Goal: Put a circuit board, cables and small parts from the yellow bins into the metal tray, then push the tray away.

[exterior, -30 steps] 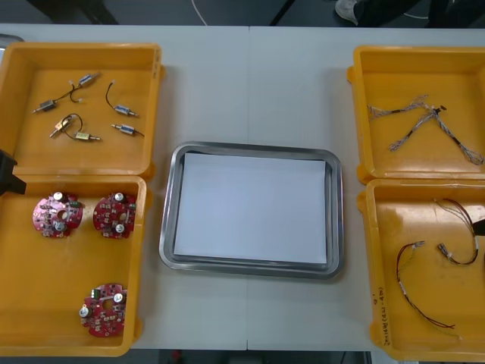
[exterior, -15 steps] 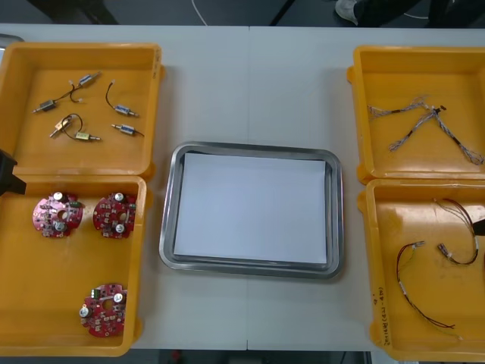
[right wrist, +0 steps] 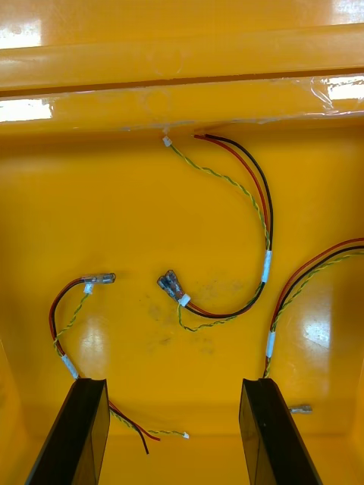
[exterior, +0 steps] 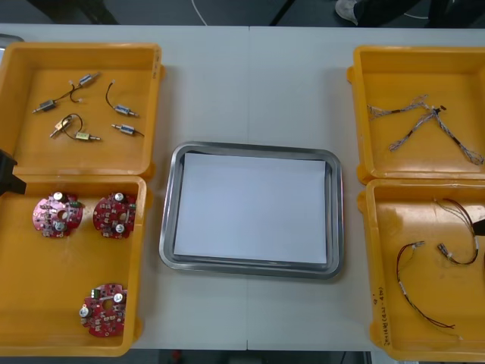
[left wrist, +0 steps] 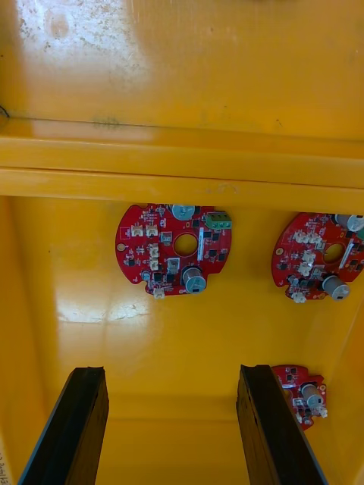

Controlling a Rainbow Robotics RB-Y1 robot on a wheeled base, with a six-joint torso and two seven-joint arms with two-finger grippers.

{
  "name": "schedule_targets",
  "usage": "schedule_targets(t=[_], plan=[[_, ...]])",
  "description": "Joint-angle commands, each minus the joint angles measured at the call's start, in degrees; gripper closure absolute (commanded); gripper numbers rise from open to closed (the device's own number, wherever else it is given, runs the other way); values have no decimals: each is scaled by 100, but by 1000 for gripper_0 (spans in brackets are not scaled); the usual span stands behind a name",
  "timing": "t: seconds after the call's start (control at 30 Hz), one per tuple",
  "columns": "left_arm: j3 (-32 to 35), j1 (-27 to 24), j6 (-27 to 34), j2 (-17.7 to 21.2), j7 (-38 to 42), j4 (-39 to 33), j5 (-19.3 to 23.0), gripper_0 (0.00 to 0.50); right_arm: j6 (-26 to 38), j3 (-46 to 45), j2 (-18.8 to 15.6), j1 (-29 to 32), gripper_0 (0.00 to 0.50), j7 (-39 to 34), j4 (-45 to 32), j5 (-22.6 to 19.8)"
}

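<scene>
The rectangular shiny metal tray [exterior: 167, 220], lined with a white sheet, is sitting at the middle of the light table [exterior: 250, 83], between two pairs of yellow plastic bins [exterior: 83, 50]. Three round red circuit boards [exterior: 57, 214], studded with silver cylinders and white connectors, are lying in the near-left bin [exterior: 72, 349]. The left gripper [left wrist: 171, 371] is hovering over them, fingers spread and grasping nothing. Small metal parts [exterior: 125, 111] with short dark wires are lying in the far-left bin. Twisted blue and white cables [exterior: 424, 121] are resting in the far-right bin [exterior: 424, 51]. The right gripper [right wrist: 174, 383], likewise spread and empty, is hanging over red, black and yellow cables [right wrist: 267, 265] in the near-right bin [exterior: 370, 265], whose rim is carrying dark handwriting too small to read.
</scene>
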Motion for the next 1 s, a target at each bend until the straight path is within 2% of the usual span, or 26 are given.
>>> schedule_targets(t=[0.03,0.33,0.37,0.47,0.83,1.0], plan=[[168,104,39,264,-540,-146,-50,0,17,-165,-219,88,0,-38,-181,0],[168,104,39,264,-540,-146,-50,0,17,-165,-219,88,0,-38,-181,0],[10,236,39,53,-531,-67,-50,0,17,-165,-219,88,0,-38,-181,0],[-8,218,39,-34,-514,-93,-76,0,17,-165,-219,88,0,-38,-181,0],[-263,315,39,-43,-373,-102,-111,0,17,-350,-298,18,0,-21,-207,-18],[-395,482,-361,-43,-338,-146,-146,0,17,-403,-307,159,0,-3,-216,-44]])
